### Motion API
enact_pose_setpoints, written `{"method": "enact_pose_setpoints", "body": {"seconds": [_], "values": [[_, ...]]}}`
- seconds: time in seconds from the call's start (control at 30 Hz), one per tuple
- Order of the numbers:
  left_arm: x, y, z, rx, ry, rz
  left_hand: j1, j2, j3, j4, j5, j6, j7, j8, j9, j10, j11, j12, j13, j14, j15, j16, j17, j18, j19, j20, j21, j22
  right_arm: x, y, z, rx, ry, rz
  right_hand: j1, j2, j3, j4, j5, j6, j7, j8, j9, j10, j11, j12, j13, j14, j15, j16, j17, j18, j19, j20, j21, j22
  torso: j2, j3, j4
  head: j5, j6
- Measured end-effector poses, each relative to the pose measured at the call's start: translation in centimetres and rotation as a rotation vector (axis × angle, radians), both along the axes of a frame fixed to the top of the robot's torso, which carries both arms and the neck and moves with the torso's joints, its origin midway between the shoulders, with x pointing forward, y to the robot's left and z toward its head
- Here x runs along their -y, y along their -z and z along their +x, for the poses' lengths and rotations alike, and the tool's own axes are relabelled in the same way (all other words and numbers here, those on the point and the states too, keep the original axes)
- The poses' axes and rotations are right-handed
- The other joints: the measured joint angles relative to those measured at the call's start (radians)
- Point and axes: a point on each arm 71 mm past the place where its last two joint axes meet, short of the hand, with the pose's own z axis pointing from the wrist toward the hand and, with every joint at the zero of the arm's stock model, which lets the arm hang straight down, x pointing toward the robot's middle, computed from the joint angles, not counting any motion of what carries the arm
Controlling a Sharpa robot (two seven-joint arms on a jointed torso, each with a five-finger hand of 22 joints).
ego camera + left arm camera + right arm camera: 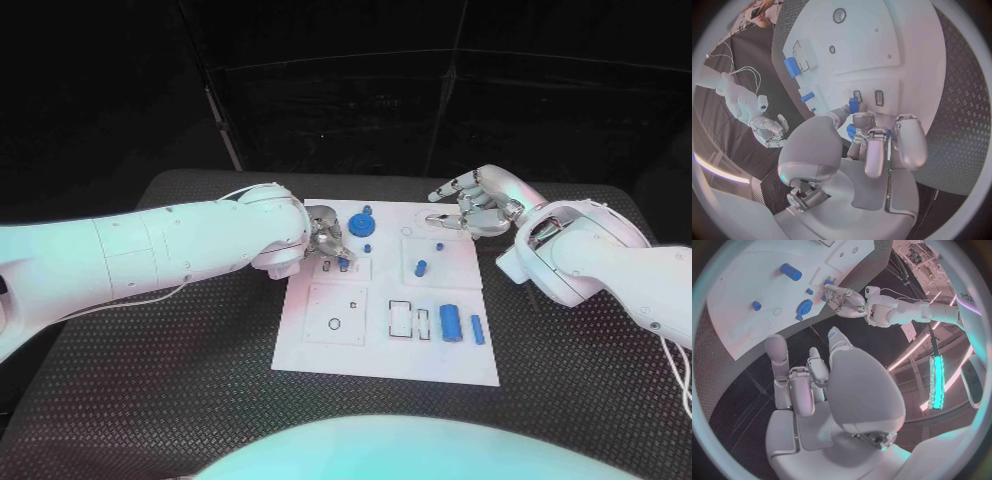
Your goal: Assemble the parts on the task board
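- While the left hand works at the far left part of the task board, its fingertips pinch a small blue part at a pair of slots there; this hand is grasping.
- Directly under the left hand lie the slots, so the coming move reads as a short downward press with the part's long axis held upright to the board.
- Right hand: released, fingers apart, holding nothing, hovering over the board's far right corner and well apart from the slots; the left hand is clearly nearer.
- Board: flat, white, smooth, rectangular, with shallow recesses and round holes.
- Loose parts: matte blue; a round knob-like piece at the far edge, a short peg mid-board, a thick cylinder and a slim bar lying near the right edge, long axes running front to back.
- Table: black, with a textured diamond-pattern surface.
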Motion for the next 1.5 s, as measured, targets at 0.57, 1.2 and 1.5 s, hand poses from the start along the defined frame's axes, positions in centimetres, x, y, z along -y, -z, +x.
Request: {"method": "enact_pose_setpoints", "body": {"seconds": [0.57, 1.2, 1.5], "values": [[-0.06, 0.02, -0.19, -0.010, 0.030, 0.024, -0.001, 0.001, 0.006, 0.006, 0.004, 0.000, 0.000, 0.005, 0.003, 0.007, -0.001, 0.009, 0.015, 0.000, 0.000, 0.000, 0.000, 0.000, 0.001, -0.001, 0.000, 0.000, 0.08, 0.06, 0.08, -0.002, 0.003, -0.001, 0.000, 0.000, -0.003, -0.003, 0.000, 0.000, 0.000, 0.000, 0.000, 0.000, 0.000, 0.000, -0.002, 0.000, 0.000, 0.000, 0.001, 0.000, 0.000, 0.000, -0.004, -0.003, 0.000, -0.0002, 0.0008, 0.000, -0.008], [-0.12, 0.14, -0.29, -0.030, 0.051, 0.043, -0.007, -0.009, 0.015, 0.010, 0.004, -0.002, 0.002, 0.011, 0.014, 0.018, -0.004, 0.013, 0.020, 0.000, 0.000, 0.000, 0.000, 0.000, 0.004, -0.004, 0.000, 0.001, 0.11, 0.08, 0.11, -0.004, 0.004, 0.000, -0.005, 0.005, -0.006, 0.000, 0.000, 0.000, 0.000, 0.000, 0.000, 0.000, 0.000, -0.004, -0.003, 0.000, 0.000, 0.000, 0.000, 0.000, 0.000, 0.000, -0.004, -0.004, 0.000, 0.0000, 0.0000, 0.001, -0.013], [-0.06, 0.15, -0.17, -0.037, 0.059, 0.053, -0.014, -0.017, 0.025, 0.005, 0.004, -0.002, 0.002, 0.011, 0.013, 0.018, -0.004, 0.013, 0.020, 0.000, 0.000, 0.000, 0.000, 0.000, 0.004, -0.003, 0.000, 0.003, 0.11, 0.09, 0.11, -0.005, 0.004, 0.000, -0.005, 0.005, -0.006, 0.000, 0.000, 0.000, 0.000, 0.000, 0.000, 0.000, 0.000, -0.004, -0.003, 0.000, 0.000, 0.000, 0.000, 0.000, 0.000, 0.000, -0.004, -0.004, 0.000, 0.0003, -0.0001, 0.000, -0.014]]}}
